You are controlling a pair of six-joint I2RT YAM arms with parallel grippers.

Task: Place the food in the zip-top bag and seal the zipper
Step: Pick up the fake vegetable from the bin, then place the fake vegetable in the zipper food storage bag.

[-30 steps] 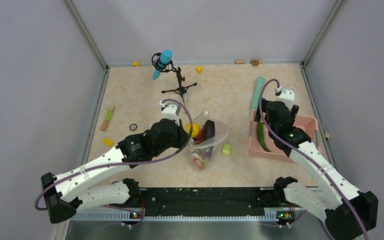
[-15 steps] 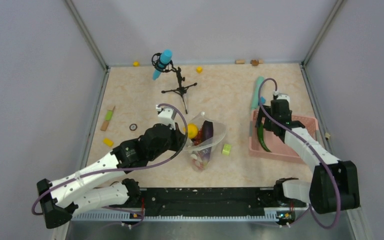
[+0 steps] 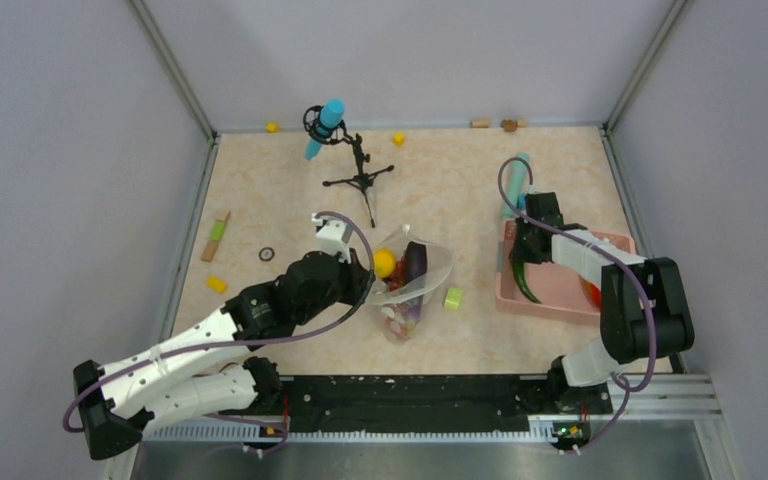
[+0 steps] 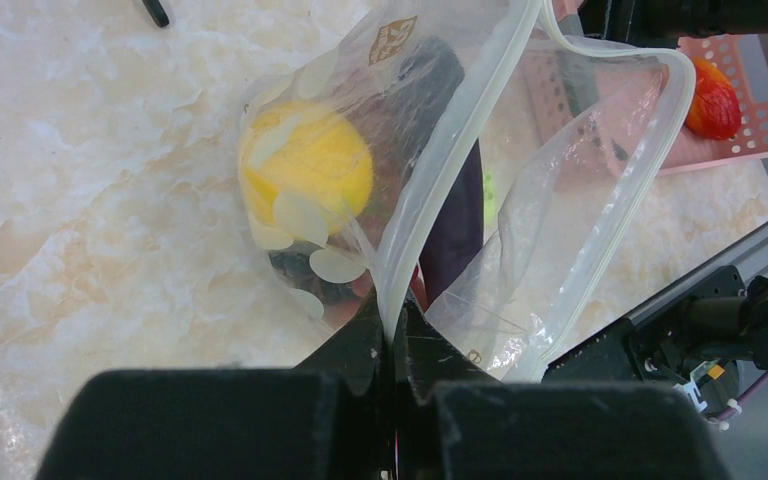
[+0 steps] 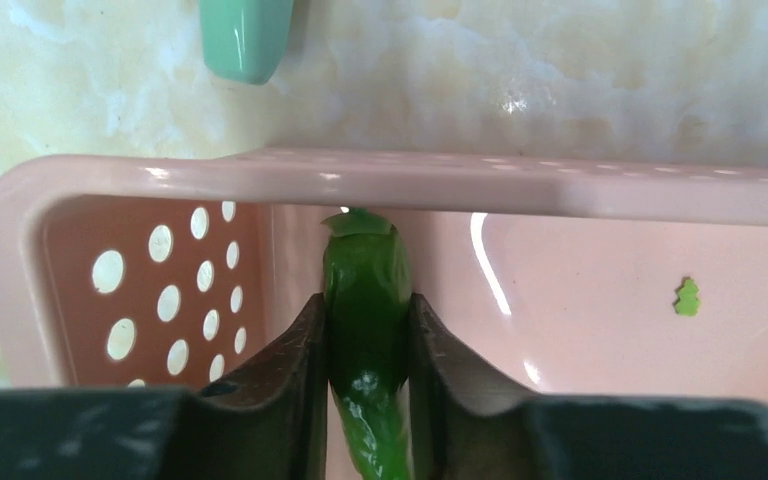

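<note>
While the bag point(image 3: 417, 272) lies on the table point(image 3: 440, 180) with its zipper point(image 4: 422, 175) gaping open, the lemon point(image 4: 305, 165) and a dark purple piece point(image 4: 452, 235) sit inside it. The left gripper point(image 4: 392, 335) is clamped on the bag's rim at one end of the mouth. Off to the right, the green vegetable point(image 5: 365, 290) lies in the pink basket point(image 5: 480, 180), close to its wall, pinched between the fingers of the right gripper point(image 5: 365, 335). A red piece point(image 4: 712, 98) rests in that basket too.

Marbled table point(image 3: 440, 190): zip-top bag point(image 3: 437, 264), basket point(image 3: 552, 302), tripod point(image 3: 361, 181).
</note>
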